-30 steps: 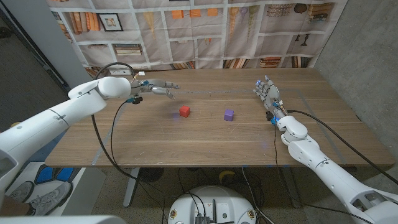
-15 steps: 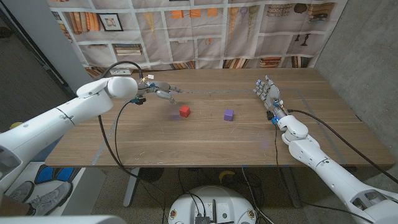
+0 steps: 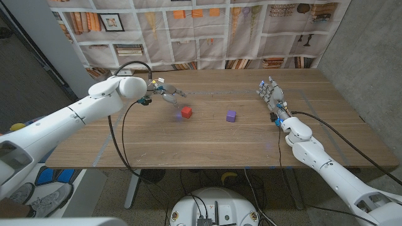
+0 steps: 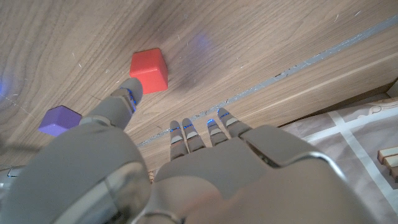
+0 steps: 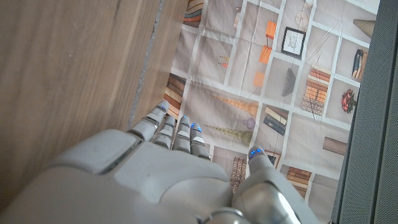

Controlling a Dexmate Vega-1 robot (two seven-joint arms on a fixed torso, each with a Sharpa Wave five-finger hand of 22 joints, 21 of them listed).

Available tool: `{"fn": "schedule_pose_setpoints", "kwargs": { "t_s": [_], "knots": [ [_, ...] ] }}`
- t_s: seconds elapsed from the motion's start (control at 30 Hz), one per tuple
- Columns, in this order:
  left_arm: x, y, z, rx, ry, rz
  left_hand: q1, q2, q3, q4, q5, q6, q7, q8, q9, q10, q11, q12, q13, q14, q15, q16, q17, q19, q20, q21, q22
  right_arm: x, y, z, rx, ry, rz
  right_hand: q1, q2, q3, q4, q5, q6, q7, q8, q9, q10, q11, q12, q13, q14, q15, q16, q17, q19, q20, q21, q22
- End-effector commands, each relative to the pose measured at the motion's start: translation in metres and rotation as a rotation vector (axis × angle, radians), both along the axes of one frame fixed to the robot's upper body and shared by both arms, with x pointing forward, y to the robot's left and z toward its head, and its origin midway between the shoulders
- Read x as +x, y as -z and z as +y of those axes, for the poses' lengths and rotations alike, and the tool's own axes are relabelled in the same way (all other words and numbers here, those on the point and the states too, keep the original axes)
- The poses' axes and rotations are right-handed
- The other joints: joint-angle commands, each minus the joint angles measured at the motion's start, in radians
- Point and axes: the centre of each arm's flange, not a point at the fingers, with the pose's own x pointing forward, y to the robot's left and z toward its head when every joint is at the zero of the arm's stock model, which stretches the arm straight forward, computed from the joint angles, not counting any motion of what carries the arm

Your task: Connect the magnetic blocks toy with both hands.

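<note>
The red block (image 3: 186, 112) and purple block (image 3: 230, 115) sit apart on the tabletop (image 3: 207, 141), not joined yet. The left robot hand (image 3: 164, 91) is open, empty, near red. The right robot hand (image 3: 271, 95), beyond purple, holds nothing.

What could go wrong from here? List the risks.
1. The left hand nears the red block with fingers spread; a fingertip could knock the block away instead of gripping it.
2. The purple block sits apart from the red one, so a nudged red block might snap to it unaligned.
3. The right hand stands far from the purple block.
</note>
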Motion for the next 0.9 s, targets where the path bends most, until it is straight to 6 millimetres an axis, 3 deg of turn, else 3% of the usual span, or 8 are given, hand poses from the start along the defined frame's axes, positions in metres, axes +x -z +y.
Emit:
{"fn": "schedule_pose_setpoints", "kwargs": {
  "t_s": [0.03, 0.67, 0.9],
  "knots": [
    [0.005, 0.004, -0.019, 0.085, -0.021, -0.038, 0.018, -0.006, 0.004, 0.000, 0.006, 0.005, 0.000, 0.008, 0.002, 0.007, -0.004, 0.005, 0.005, 0.013, -0.028, 0.008, 0.004, 0.002, -0.001, 0.004, 0.002, -0.001, 0.000, -0.002, 0.007, 0.003, -0.001, -0.002, 0.041, -0.001, 0.000, 0.008, 0.003, -0.011, 0.005, 0.002, 0.002, -0.004, 0.005, 0.002, 0.004, 0.004, 0.005, 0.003, 0.009, -0.004, 0.006, 0.004],
    [0.006, 0.024, -0.034, 0.190, -0.056, -0.084, 0.048, -0.027, -0.003, 0.001, 0.004, -0.019, 0.000, -0.002, 0.002, -0.011, -0.009, -0.005, 0.006, 0.017, -0.028, 0.004, 0.004, 0.000, 0.008, 0.005, 0.002, 0.001, 0.000, -0.007, 0.024, 0.013, -0.005, -0.002, 0.043, -0.001, 0.003, 0.008, 0.004, -0.013, 0.005, 0.002, 0.003, -0.005, 0.005, 0.002, 0.004, 0.004, 0.006, 0.001, 0.012, -0.002, 0.006, 0.004],
    [0.007, 0.031, -0.039, 0.197, -0.059, -0.105, 0.067, -0.040, -0.009, 0.002, 0.000, -0.010, 0.000, 0.002, 0.002, 0.013, -0.014, 0.004, 0.008, 0.043, -0.049, 0.011, 0.005, 0.005, 0.014, 0.008, 0.003, 0.001, 0.000, -0.009, 0.027, 0.015, -0.006, -0.002, 0.043, -0.002, 0.004, 0.009, 0.005, -0.014, 0.005, 0.002, 0.004, -0.006, 0.005, 0.002, 0.005, 0.005, 0.006, 0.000, 0.014, -0.001, 0.007, 0.004]
  ]
}}
